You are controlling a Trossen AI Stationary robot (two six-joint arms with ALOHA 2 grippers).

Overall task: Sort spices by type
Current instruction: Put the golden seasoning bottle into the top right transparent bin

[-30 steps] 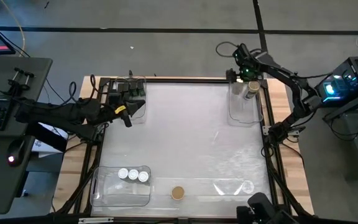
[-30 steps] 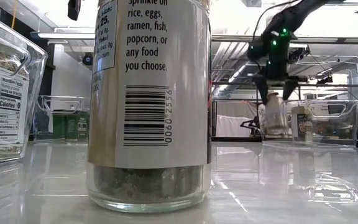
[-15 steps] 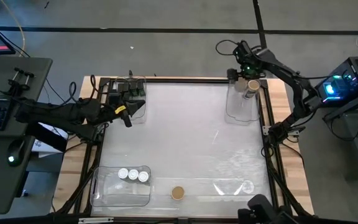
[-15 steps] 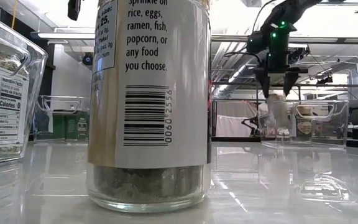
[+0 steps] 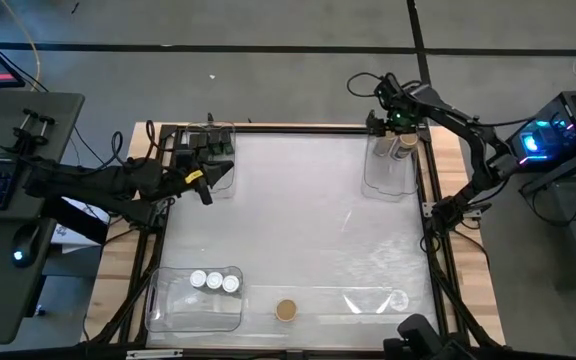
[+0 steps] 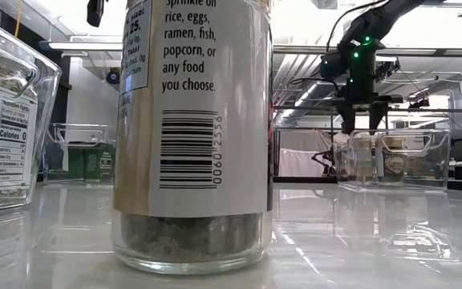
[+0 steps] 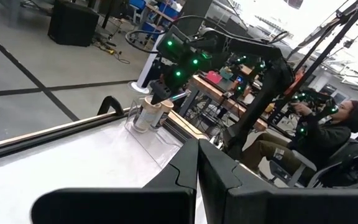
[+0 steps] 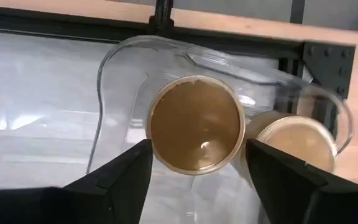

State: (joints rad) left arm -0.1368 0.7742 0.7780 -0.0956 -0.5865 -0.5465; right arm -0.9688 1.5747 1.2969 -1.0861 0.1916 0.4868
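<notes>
My right gripper [image 5: 398,128] hangs open over the clear bin [image 5: 370,178] at the table's far right corner. Its fingers stand on either side of a tan-topped spice jar [image 8: 196,132], just above the lid in the low view [image 6: 362,152], touching nothing. A second tan-topped jar [image 8: 297,144] stands beside it in the same bin. Three white-topped jars [image 5: 214,281] sit in the near left bin [image 5: 163,310]. One tan-topped jar [image 5: 286,310] stands alone on the table at the near edge. My left gripper [image 5: 205,192] is shut and waits by the far left bin [image 5: 220,178].
Glare lies on the table top at the near right. The far left bin holds dark containers [image 6: 96,164]. A black frame [image 5: 430,215] runs around the white table top. A person [image 7: 328,134] sits beyond the table's right side.
The far right bin, with its jars, has slid a little toward the table's left and now sits level. My right gripper has stayed over it, rising slightly and coming back down above the tan-topped jar.
</notes>
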